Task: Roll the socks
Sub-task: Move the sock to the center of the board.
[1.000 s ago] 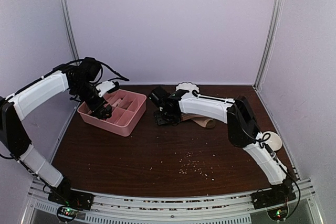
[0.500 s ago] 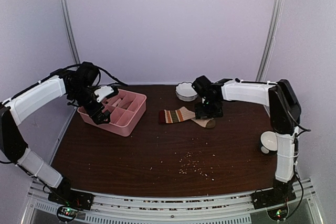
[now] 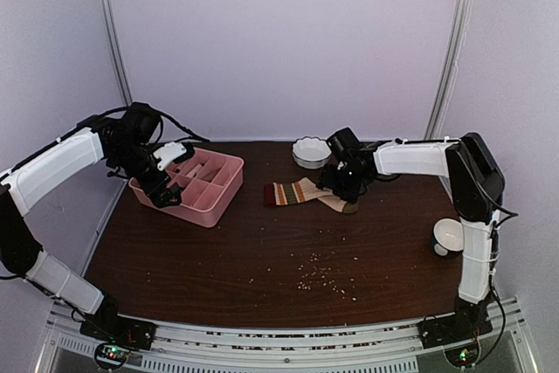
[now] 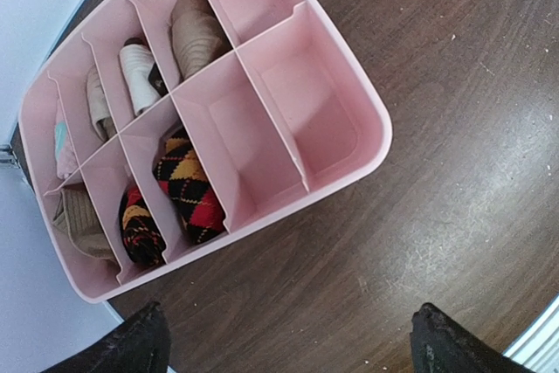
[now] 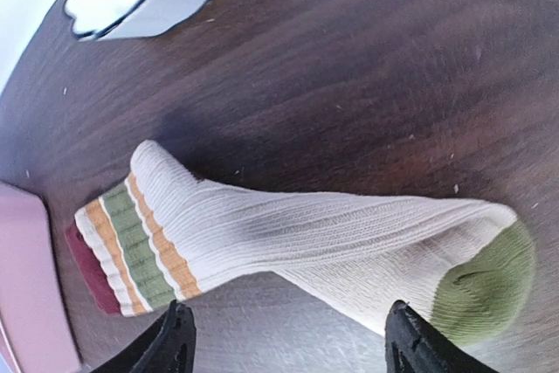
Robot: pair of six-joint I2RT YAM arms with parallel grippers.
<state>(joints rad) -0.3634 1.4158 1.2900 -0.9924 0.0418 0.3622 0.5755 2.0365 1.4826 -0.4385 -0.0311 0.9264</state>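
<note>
Right gripper [image 5: 293,342] hangs wide open and empty over the striped sock [image 5: 297,238], flat on the table [image 3: 262,251] right of the pink tray [image 3: 218,207], possibly with a second beneath. Soft, light, floppy knit: pinch the toe end [image 5: 480,290]. A second ago this gripper sat at the cuff [image 5: 122,255]

The socks [image 5: 297,233] are matt, ribbed knit cloth. The table [image 5: 376,50] under them is dark wood grain with a faint sheen. The pink tray [image 4: 314,102] is smooth plastic.
</note>
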